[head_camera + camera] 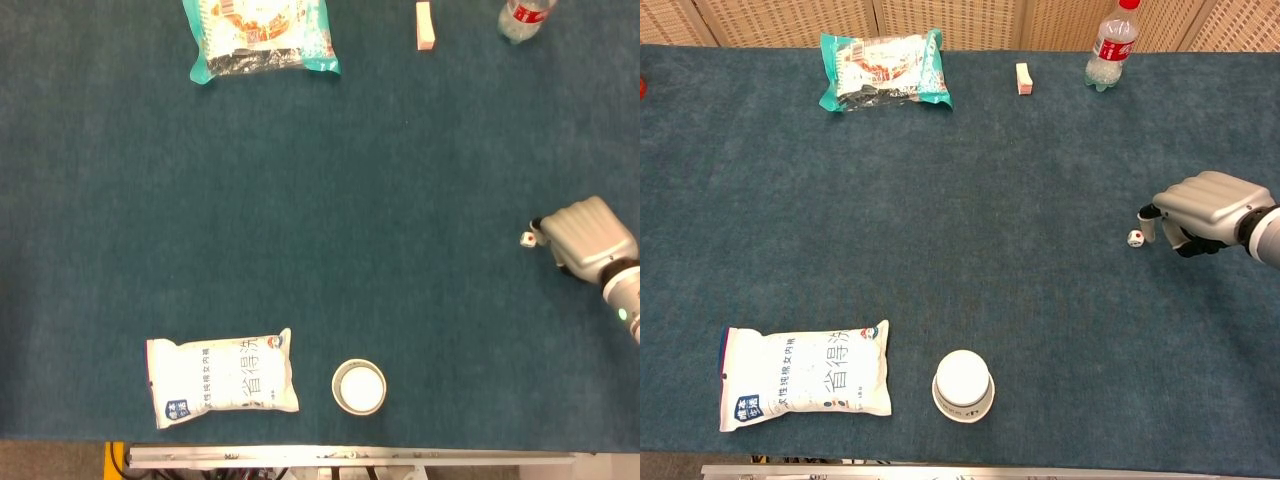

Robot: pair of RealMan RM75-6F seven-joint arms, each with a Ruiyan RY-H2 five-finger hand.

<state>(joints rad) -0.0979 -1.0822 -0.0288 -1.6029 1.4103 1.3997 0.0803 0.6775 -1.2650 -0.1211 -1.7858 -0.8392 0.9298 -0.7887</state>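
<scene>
A small white die [525,238] [1134,237] lies on the blue cloth at the right. My right hand [585,236] [1205,202] reaches in from the right edge with its fingers curled down. Its fingertips touch the die's right side, and the die rests on the cloth rather than inside the hand. An upside-down white paper cup [359,387] [963,385] stands near the front edge, well to the left of the hand. My left hand shows in neither view.
A white rice-like bag [222,378] [805,376] lies left of the cup. At the back are a teal snack bag [262,35] [884,68], a small pink block [425,25] [1023,78] and a plastic bottle [524,17] [1112,40].
</scene>
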